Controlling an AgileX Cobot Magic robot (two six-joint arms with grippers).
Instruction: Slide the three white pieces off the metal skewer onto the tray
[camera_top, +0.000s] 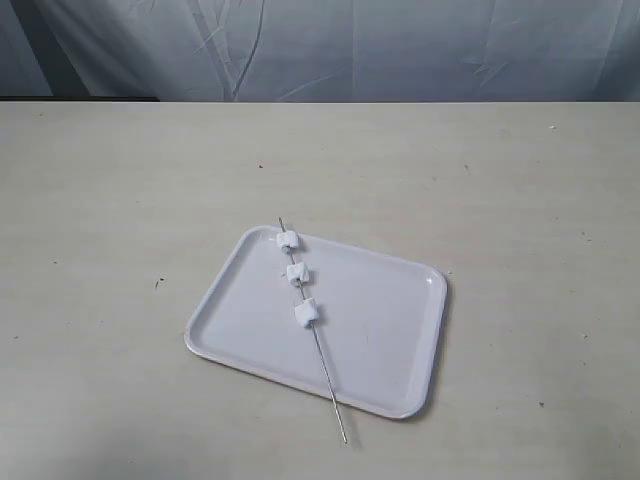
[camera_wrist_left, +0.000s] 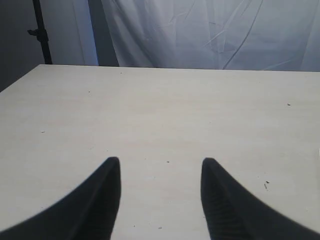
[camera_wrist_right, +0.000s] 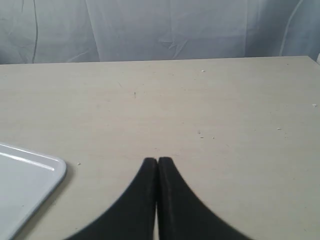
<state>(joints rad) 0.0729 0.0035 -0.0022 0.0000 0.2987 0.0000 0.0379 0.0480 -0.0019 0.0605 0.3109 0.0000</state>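
Note:
In the exterior view the white tray (camera_top: 380, 330) lies near the table's middle. The metal skewer (camera_top: 328, 385) rests slantwise across it, both ends past the rim. Three white pieces are threaded on its far half: one (camera_top: 288, 239) at the far rim, one (camera_top: 297, 272) in the middle, one (camera_top: 306, 314) nearest. Neither arm shows in that view. My left gripper (camera_wrist_left: 161, 162) is open over bare table, nothing between its fingers. My right gripper (camera_wrist_right: 158, 161) is shut on nothing, with a corner of the tray (camera_wrist_right: 30, 175) to one side of it.
The beige table (camera_top: 120, 200) carries only the tray. A white cloth backdrop (camera_top: 350, 50) hangs behind the far edge. A dark stand (camera_wrist_left: 42, 32) rises past one table corner in the left wrist view.

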